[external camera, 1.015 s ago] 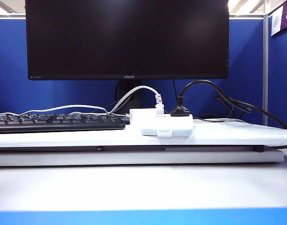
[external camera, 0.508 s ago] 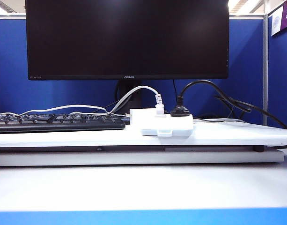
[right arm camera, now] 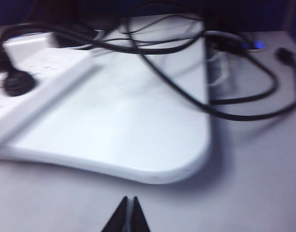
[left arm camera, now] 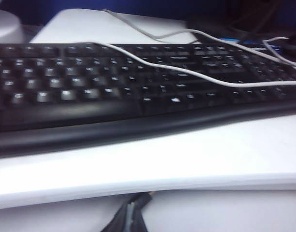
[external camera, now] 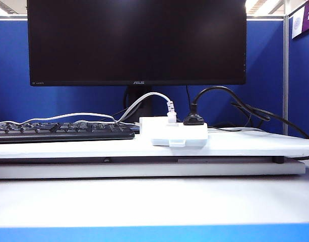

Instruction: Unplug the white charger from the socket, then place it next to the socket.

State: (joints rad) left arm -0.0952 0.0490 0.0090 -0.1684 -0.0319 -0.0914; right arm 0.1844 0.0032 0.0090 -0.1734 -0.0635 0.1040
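While low before the desk, right gripper [right arm camera: 128,215]: clenched, its two dark fingertips pressed together on nothing; it sat off the right front corner of the raised white rectangular board [right arm camera: 138,121]
Left gripper [left arm camera: 132,215]: dark tips looked drawn together and empty, though blur left this uncertain; it sat below the board's front edge, facing the long black keyboard [left arm camera: 90,87] at the board's left side
Socket [external camera: 179,133]: flat white rectangular power strip with a small front tab, at the middle of the board's front edge
White charger [external camera: 150,121]: plain white rectangular block, touching the socket's left rear end; apparently not yet pulled out, though the join was hidden
Other plugs: small white-grey plug [external camera: 171,115] and round black plug [external camera: 193,119] stood on the socket's top
Key relation: from the right gripper, the charger [right arm camera: 28,44] lay at the strip's far end, beyond the black plug [right arm camera: 16,82]; neither claw was near it
Nearer arm: probably the left, being on the charger's side; no clear lead
Next need: whichever arm goes, its claw would have to open first
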